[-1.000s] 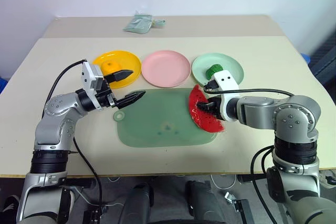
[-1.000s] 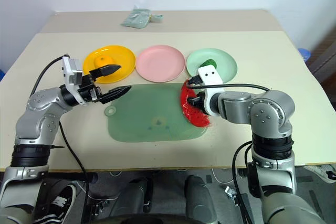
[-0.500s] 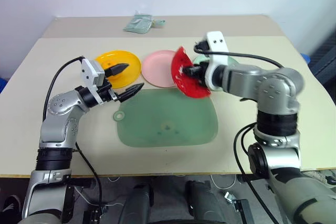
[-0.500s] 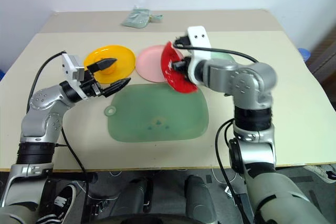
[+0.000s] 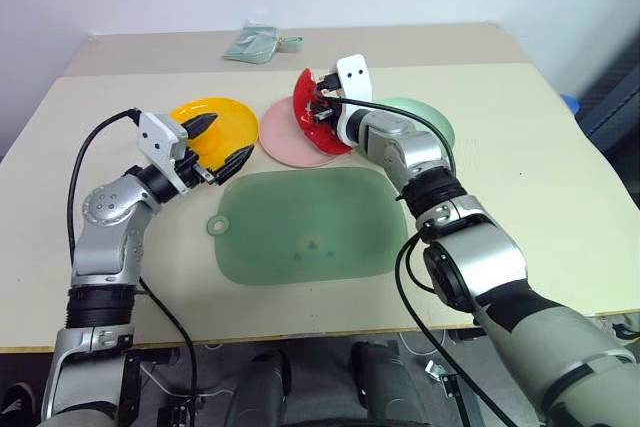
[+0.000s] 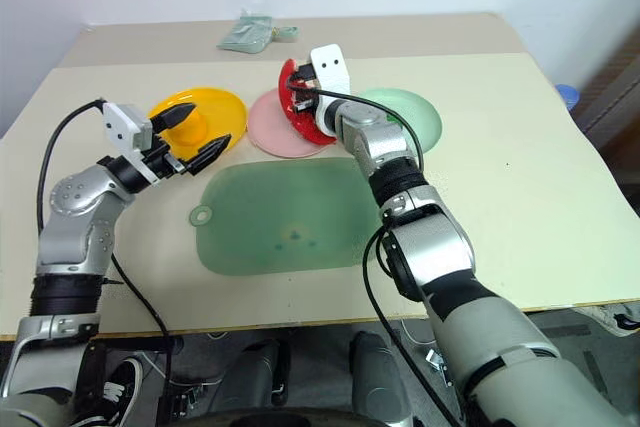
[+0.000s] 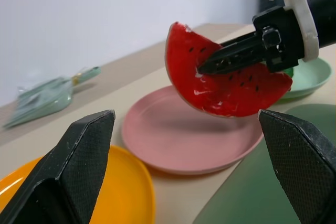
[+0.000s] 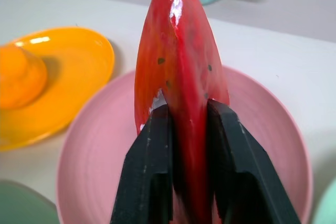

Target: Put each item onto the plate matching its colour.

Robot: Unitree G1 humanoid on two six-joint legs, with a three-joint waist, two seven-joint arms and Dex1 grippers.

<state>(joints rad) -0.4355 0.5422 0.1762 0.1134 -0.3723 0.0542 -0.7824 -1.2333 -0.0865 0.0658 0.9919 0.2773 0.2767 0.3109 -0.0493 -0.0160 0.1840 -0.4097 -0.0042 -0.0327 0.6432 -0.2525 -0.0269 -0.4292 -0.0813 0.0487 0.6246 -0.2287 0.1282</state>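
The red watermelon slice point(image 8: 181, 51) stands on edge just above the pink plate point(image 5: 285, 142), clamped between the fingers of my right gripper point(image 5: 318, 112), which is shut on it. To the left, the round orange fruit point(image 8: 18, 77) rests on the yellow plate point(image 5: 225, 117). My left gripper point(image 5: 232, 137) hovers open and holding nothing over the near edge of the yellow plate, pointing toward the slice. The mint-green plate point(image 5: 425, 122) lies right of the pink one, partly behind my right arm.
A large green mat point(image 5: 305, 222) lies in front of the three plates, with nothing on it. A pale green packet point(image 5: 250, 44) sits at the table's far edge. Bare tabletop stretches to the right of the mint plate.
My right gripper lifted the watermelon slice off the mat's right edge and carried it left and away to above the pink plate. The left gripper shifted slightly left and stayed open.
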